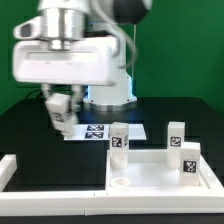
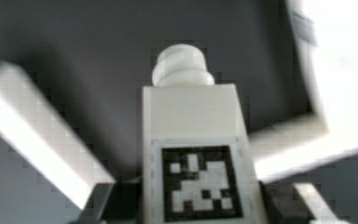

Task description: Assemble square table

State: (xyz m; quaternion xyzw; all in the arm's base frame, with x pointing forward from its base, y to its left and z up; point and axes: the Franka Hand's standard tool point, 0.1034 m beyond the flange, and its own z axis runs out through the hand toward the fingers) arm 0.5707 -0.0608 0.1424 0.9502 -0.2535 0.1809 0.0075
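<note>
- Roughly largest first: black table surface (image 1: 30, 135) spreads under the gripper.
- White rail (image 1: 20, 165) borders it, below the gripper.
- Square top (image 1: 160, 170), tray-like with a raised rim, lies below the gripper and well apart from it.
- Marker board (image 1: 92, 131) lies flat just beneath the gripper.
- Gripper (image 1: 58, 108) hangs above the board, fingers pinching a leg (image 2: 194, 140); tag faces the wrist camera.
- Three more legs (image 1: 119, 138) (image 1: 176, 134) (image 1: 188, 160) stand upright at the top, apart from the gripper.
</note>
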